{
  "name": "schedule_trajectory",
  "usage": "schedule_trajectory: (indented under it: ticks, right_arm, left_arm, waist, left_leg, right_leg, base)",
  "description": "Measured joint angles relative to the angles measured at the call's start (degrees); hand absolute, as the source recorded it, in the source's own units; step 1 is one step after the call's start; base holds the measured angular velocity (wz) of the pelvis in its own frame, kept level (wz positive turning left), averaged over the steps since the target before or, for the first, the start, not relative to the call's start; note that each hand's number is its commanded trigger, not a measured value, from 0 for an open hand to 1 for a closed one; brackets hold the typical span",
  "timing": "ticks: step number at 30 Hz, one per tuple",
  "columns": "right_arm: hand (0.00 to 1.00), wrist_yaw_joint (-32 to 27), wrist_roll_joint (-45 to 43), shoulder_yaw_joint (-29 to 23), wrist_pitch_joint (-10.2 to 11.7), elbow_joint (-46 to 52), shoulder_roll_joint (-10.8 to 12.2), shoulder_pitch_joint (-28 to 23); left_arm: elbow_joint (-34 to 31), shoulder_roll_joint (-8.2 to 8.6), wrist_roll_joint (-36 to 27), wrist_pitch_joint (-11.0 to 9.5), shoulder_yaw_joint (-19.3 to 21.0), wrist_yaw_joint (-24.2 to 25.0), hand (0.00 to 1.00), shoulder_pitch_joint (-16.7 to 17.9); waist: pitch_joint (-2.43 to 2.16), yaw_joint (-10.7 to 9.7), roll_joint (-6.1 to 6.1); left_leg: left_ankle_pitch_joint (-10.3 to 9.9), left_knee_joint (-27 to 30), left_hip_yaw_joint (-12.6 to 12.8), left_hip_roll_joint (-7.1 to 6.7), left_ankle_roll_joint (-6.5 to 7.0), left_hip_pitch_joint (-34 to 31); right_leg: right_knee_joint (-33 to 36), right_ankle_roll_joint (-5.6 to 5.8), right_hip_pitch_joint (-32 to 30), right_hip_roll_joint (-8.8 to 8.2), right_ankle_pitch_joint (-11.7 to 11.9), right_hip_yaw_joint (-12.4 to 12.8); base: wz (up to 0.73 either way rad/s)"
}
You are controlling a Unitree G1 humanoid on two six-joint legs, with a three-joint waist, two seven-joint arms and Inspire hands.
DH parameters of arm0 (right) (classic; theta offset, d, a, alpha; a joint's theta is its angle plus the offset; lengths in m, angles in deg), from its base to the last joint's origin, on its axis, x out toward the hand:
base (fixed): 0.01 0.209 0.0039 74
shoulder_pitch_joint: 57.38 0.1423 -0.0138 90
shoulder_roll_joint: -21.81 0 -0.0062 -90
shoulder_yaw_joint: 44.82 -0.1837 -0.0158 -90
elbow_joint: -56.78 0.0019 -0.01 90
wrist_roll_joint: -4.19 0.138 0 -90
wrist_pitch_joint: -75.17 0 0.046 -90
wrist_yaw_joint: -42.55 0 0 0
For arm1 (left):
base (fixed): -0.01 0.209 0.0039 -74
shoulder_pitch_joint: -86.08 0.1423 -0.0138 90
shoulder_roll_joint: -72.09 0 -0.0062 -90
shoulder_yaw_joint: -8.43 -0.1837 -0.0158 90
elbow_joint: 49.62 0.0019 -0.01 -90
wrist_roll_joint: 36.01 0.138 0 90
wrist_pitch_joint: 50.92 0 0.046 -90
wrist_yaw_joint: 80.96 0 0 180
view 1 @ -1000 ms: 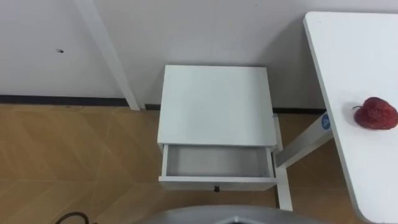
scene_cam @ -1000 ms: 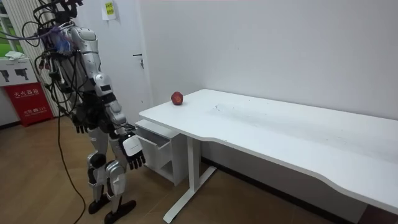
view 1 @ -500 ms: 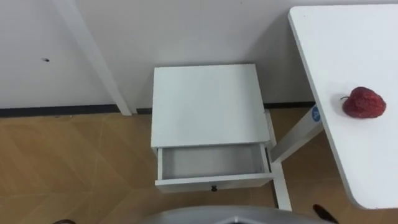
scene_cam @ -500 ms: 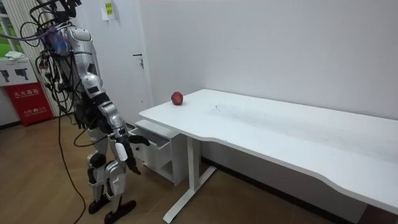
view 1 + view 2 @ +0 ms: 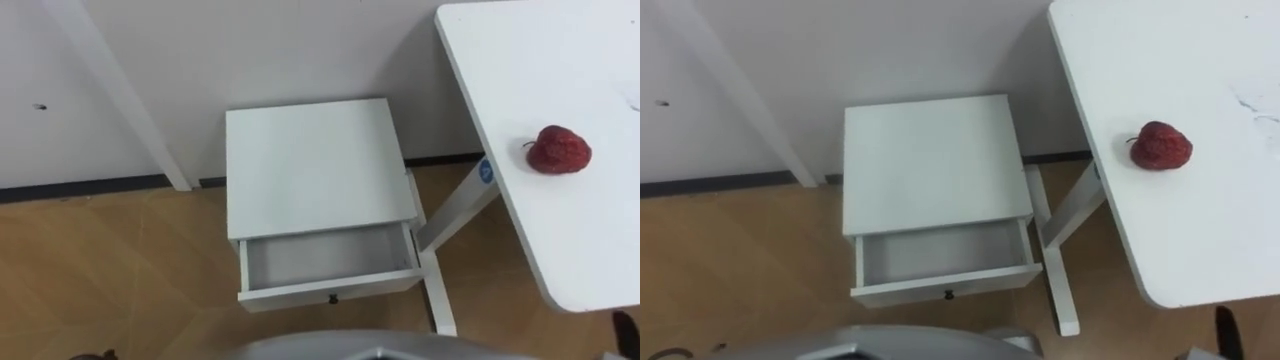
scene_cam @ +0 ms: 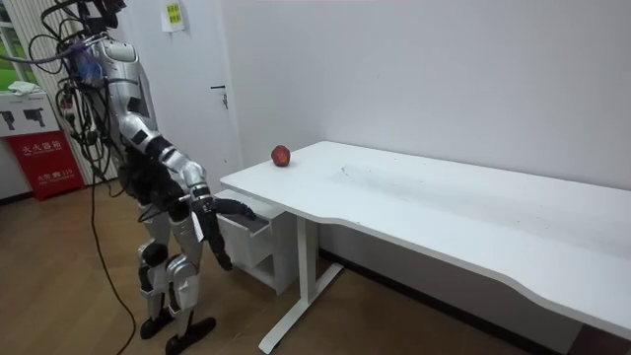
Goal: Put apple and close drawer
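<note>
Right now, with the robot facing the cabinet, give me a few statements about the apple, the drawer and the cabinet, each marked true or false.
1. The apple lies on the white table, near its edge. True.
2. The drawer is pushed shut. False: it is pulled open.
3. The apple is inside the drawer. False: nothing shows in the drawer; the apple is on the table.
4. The cabinet stands against the wall, to the left of the table. True.

No print legible: yellow wall note [image 6: 173,14], red box [image 6: 49,163] lettering, blue sticker [image 5: 486,170] on desk leg [image 5: 445,215] too small
</note>
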Motion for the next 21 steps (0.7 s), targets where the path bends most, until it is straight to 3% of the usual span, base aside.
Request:
schedule_trajectory:
  ticks: [8, 11, 12, 21]
  right_arm:
    - [0.00, -13.4, -3.4, -1.8, 3.9, 19.3, -1.4, 1.1]
    - [0.00, -17.0, -12.5, -1.9, 4.9, 24.2, -2.6, 1.3]
    - [0.00, -18.5, -17.1, -1.9, 5.4, 27.1, -2.7, 1.4]
    - [0.00, -24.4, -44.9, -0.2, 6.4, 42.5, -4.6, 1.6]
  left_arm:
    - [-1.1, 0.00, 0.2, -0.5, -0.2, -0.1, 0.00, 0.3]
    - [-2.3, 0.05, 0.3, -1.2, -0.1, -0.1, 0.00, 0.2]
    - [-2.3, 0.05, 0.1, -1.8, -0.1, -0.1, 0.00, 0.0]
    - [-1.3, 0.10, 0.3, -2.3, -0.4, -0.1, 0.00, -0.2]
  waist:
    - [-0.03, -1.7, -0.46]
    - [-0.09, -1.4, -0.38]
    - [0.21, -1.3, -0.28]
    - [0.01, 0.3, 0.16]
  left_leg:
    - [0.1, 0.4, 0.0, 0.00, 0.13, -0.7]
    - [0.1, 0.7, 0.1, -0.01, 0.13, -1.7]
    - [0.1, 0.7, 0.1, -0.02, 0.16, -2.0]
    - [0.2, 0.7, 0.1, 0.00, 0.10, -2.3]
  right_leg:
    - [-0.1, -0.01, -0.5, 0.08, 0.2, 0.2]
    - [-0.1, 0.00, -1.4, -0.05, 0.2, -0.3]
    - [-0.1, 0.02, -1.7, -0.02, 0.3, -0.2]
    - [-0.1, 0.01, -2.3, 0.08, 0.3, 0.3]
  base:
    - [0.00]
    - [0.00]
    - [0.00]
    - [-0.01]
